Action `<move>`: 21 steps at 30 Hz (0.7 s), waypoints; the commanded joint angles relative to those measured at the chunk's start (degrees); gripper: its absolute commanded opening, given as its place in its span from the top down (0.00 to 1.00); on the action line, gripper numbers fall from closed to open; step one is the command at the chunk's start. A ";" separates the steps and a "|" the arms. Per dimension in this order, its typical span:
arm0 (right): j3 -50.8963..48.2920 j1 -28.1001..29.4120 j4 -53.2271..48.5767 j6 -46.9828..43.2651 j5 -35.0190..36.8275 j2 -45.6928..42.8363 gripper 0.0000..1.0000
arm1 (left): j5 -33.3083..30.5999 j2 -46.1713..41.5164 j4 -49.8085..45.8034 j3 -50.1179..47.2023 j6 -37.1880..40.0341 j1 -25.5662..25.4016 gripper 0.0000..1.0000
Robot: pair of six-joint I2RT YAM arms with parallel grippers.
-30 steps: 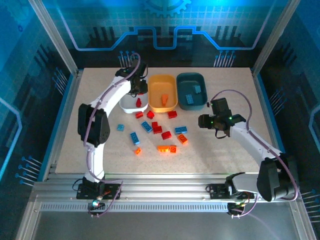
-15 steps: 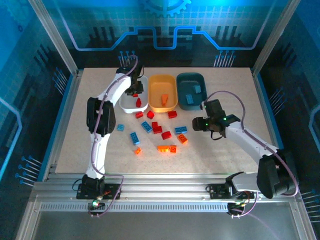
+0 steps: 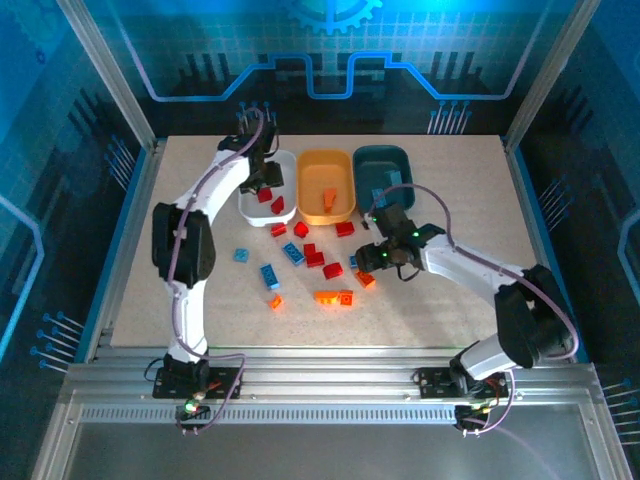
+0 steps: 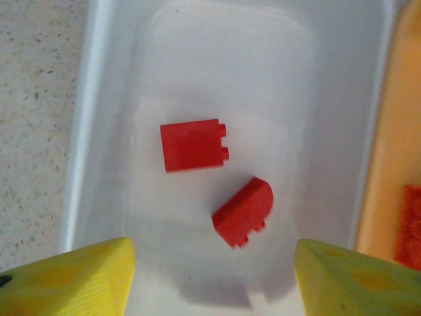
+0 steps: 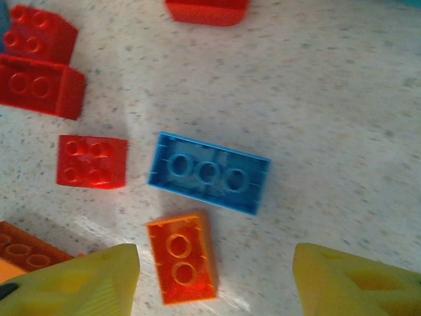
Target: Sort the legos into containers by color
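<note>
R hand (image 5: 214, 280) hovers, jaws apart, over blue lego (image 5: 208, 173).

On my left wrist feed the orange-yellow tray (image 4: 395, 131) is cut by the right edge, and a reddish-orange brick (image 4: 411, 224) in it shows only as a sliver. On the right wrist feed a red brick (image 5: 207, 10) is cropped at the top, an orange brick (image 5: 26, 247) at the lower left. From overhead I can't make out how the jaws of the left gripper (image 3: 264, 183) stand.
</note>
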 commanded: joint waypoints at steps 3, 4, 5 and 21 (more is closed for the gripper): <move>3.67 2.73 -2.92 -2.09 -0.97 6.95 0.36 | 7.96 -17.97 11.18 -19.69 -6.14 0.32 0.26; 4.06 2.86 -3.34 -2.02 -0.18 7.93 0.36 | 9.95 -21.12 13.36 -24.55 -7.04 0.32 0.24; 4.34 2.99 -3.82 -2.02 0.37 8.86 0.36 | 11.71 -24.31 15.43 -29.19 -7.87 0.32 0.23; 4.25 5.88 -6.44 0.49 4.59 8.77 0.71 | 18.73 -47.09 19.65 -54.61 -10.33 0.32 0.18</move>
